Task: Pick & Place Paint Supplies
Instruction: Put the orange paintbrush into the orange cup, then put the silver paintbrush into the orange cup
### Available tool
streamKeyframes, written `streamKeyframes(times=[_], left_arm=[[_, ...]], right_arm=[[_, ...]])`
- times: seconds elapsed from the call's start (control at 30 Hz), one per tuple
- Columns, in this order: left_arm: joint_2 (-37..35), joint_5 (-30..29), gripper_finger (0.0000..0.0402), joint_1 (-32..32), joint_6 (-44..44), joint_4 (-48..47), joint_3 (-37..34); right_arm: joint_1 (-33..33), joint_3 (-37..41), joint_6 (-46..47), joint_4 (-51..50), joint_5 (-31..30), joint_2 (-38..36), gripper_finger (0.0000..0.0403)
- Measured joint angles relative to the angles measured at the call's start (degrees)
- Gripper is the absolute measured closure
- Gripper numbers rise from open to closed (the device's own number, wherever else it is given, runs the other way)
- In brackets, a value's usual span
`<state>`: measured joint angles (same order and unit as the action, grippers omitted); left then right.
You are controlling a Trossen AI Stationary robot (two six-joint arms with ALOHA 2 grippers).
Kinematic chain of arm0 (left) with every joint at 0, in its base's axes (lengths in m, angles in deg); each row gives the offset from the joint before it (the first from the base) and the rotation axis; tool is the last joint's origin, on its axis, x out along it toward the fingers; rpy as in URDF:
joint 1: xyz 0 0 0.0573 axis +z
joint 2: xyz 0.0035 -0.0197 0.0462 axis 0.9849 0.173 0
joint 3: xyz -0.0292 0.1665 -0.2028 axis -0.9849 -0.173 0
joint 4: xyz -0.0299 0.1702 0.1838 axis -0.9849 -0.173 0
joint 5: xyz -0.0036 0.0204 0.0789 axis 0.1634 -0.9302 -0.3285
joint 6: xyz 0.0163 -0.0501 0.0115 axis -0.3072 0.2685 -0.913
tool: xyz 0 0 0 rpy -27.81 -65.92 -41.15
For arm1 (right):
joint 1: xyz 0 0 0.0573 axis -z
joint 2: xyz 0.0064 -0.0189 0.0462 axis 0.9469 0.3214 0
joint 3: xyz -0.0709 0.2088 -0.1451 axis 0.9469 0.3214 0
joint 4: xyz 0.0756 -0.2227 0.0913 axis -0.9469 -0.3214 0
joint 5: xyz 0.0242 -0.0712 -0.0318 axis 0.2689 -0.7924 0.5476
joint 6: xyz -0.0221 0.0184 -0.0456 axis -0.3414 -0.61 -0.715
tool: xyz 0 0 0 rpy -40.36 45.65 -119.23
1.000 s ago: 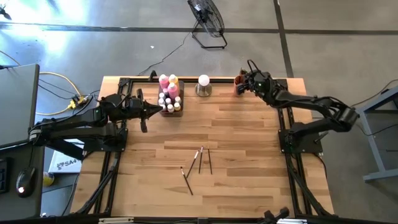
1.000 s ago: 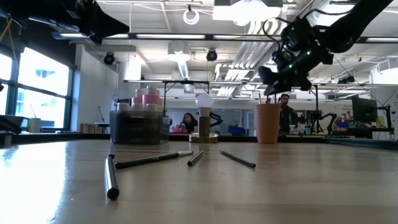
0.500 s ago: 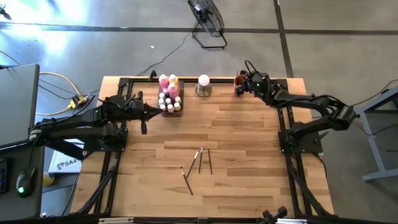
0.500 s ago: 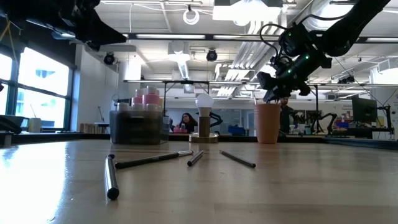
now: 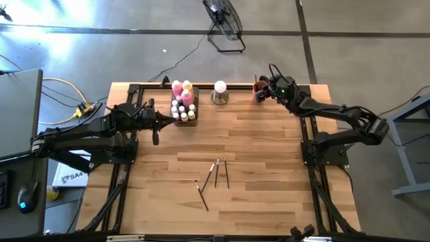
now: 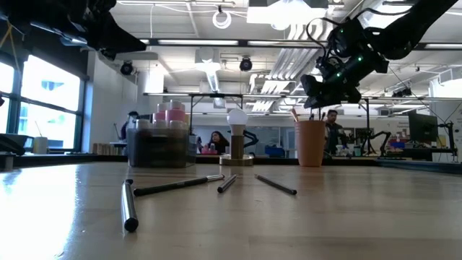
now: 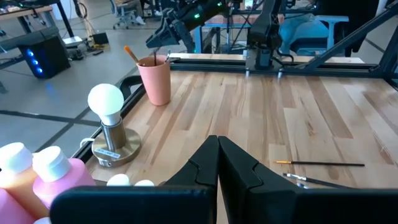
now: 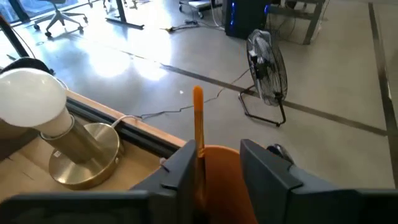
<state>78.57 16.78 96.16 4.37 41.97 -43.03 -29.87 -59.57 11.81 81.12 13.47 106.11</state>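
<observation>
Evidently the right pincer (image 8: 214, 163) hovers spread above the orange cup (image 8: 217, 174), its fingers flanking an upright brush (image 8: 198, 124) dropped inside, while the left pincer (image 7: 217, 165), pressed together, waits by the bottles (image 5: 183, 102).

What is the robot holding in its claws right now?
Nothing. The right gripper is open above the orange cup, its fingers either side of a brush standing in the cup, not pinching it. The left gripper is shut and empty.
</observation>
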Motion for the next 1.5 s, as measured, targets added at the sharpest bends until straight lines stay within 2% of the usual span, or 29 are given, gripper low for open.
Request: streamKeyframes(times=[0.33,0.57,0.87,1.13,1.37,1.5], left_arm=[[0.0,0.0,0.0398,0.0,0.0,0.0,0.0],[0.0,0.0,0.0398,0.0,0.0,0.0,0.0],[0.0,0.0,0.0398,0.0,0.0,0.1,0.0],[0.0,0.0,0.0398,0.0,0.0,0.1,0.0],[0.0,0.0,0.0398,0.0,0.0,0.1,0.0],[0.0,0.0,0.0398,0.0,0.0,0.1,0.0]], right_arm=[[0.0,0.0,-0.3,-3.3,0.0,-2.4,0.0229],[0.0,0.0,-2.5,-3.0,-0.1,-5.0,0.0225],[0.0,0.0,-3.5,-3.0,2.2,-12.5,0.0231],[-0.2,0.0,-3.6,-3.1,10.6,-19.4,0.0232],[-0.2,0.0,-3.3,-3.4,22.4,-24.4,0.0232],[-0.2,0.0,0.8,-4.5,30.5,-26.7,0.0232]])
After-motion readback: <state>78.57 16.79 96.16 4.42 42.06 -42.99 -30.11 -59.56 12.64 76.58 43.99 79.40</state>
